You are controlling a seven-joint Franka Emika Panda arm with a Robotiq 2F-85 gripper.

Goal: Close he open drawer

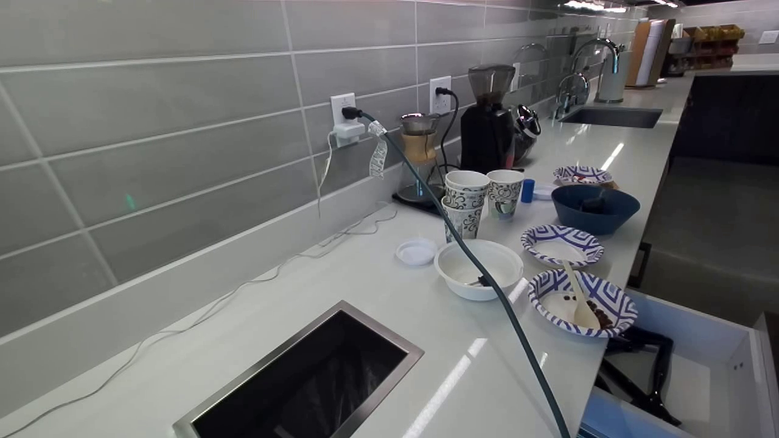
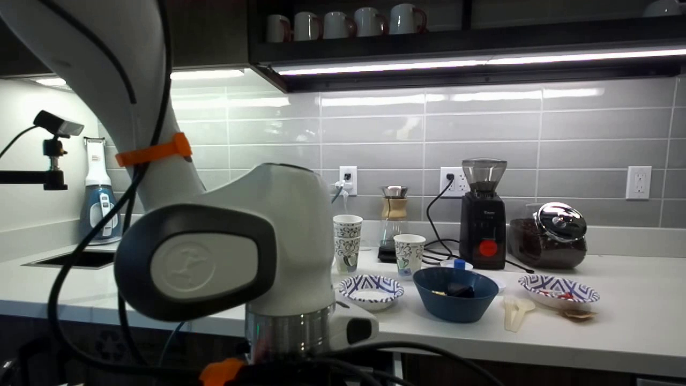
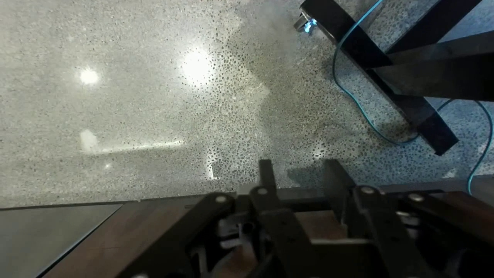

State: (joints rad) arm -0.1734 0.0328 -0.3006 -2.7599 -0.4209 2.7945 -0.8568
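The drawer stands open at the lower right of an exterior view, beyond the counter's front edge. Its inner walls are pale bluish-white, and a black frame-like object lies inside. In an exterior view the arm hangs in front of the counter and hides most of the drawer area; a pale strip shows low beside it. My gripper is open with nothing between its fingers, above the floor. A dark brown panel lies behind the fingers; I cannot tell whether it is the drawer's front or whether they touch.
Patterned bowls, a white bowl, a blue bowl and cups stand on the counter. A steel-rimmed cut-out is in the countertop. A dark cable hangs across. Black stand legs and a teal cable are on the floor.
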